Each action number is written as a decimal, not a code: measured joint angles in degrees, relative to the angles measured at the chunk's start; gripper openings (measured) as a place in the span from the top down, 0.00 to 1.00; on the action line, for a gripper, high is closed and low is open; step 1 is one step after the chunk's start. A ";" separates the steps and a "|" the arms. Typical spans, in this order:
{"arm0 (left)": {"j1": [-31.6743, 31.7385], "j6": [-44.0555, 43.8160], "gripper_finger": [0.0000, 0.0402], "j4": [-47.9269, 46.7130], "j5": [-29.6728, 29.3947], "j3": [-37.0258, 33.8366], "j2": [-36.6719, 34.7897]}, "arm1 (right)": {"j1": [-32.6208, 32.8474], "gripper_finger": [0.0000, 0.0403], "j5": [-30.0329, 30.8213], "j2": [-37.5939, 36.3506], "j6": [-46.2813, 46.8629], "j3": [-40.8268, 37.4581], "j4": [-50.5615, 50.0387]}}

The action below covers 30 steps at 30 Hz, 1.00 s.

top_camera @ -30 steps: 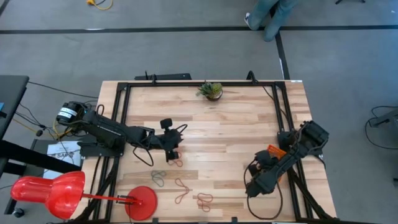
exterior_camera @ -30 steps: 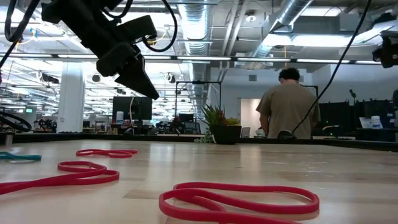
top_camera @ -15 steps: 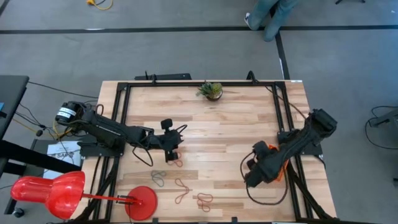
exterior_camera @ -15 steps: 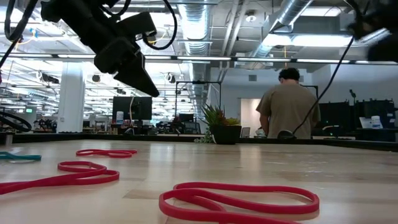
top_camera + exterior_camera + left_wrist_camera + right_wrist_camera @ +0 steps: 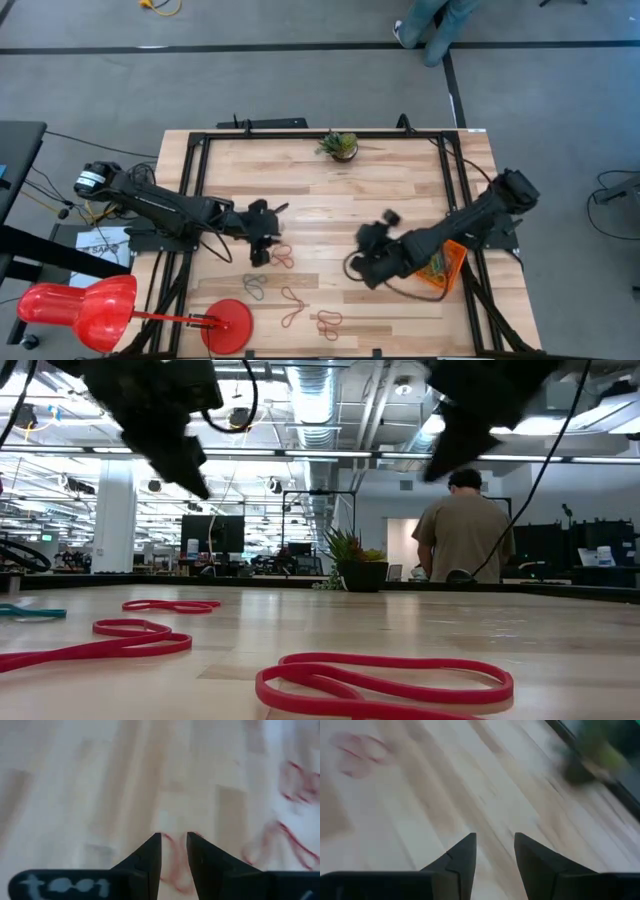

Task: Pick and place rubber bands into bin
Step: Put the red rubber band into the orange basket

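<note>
Several rubber bands (image 5: 283, 256) are spread over the tabletop (image 5: 330, 190) toward its front edge, left of the middle; red, grey-green and tan loops can be made out in the high view, and red ones lie flat in the foreground of the low view (image 5: 385, 682). The bin (image 5: 442, 268), bright orange, is set near the right edge of the tabletop, with a tangle of bands seen inside it and the right arm's forearm passing partly over it.

The left gripper (image 5: 262, 232) is held above the wood just beside the red band nearest the left-middle of the tabletop. In the left wrist view its fingers (image 5: 150, 857) are seen a narrow gap apart, with a red loop showing on the wood between and beyond the tips; whether the loop is pinched cannot be told.

The right gripper (image 5: 372, 262) is stretched from the right edge toward the middle of the tabletop, well apart from the bands. In the right wrist view its fingers (image 5: 462, 857) are parted with bare wood between them and nothing is held.

A small potted plant (image 5: 340, 146) is placed at the back edge. A person (image 5: 464, 530) is seen standing in the room beyond.
</note>
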 joint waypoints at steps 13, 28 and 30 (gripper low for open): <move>-5.47 -7.36 0.80 0.40 -1.68 0.01 8.59 | -10.68 0.69 -29.53 -6.32 -48.51 0.09 35.19; -6.35 -16.84 0.80 4.00 -6.66 0.27 22.90 | -27.65 0.69 -29.96 -22.89 -54.60 0.09 20.04; -6.39 -17.04 0.80 4.15 -7.37 0.24 22.73 | -30.36 0.69 -33.06 -26.05 -54.60 -0.39 19.45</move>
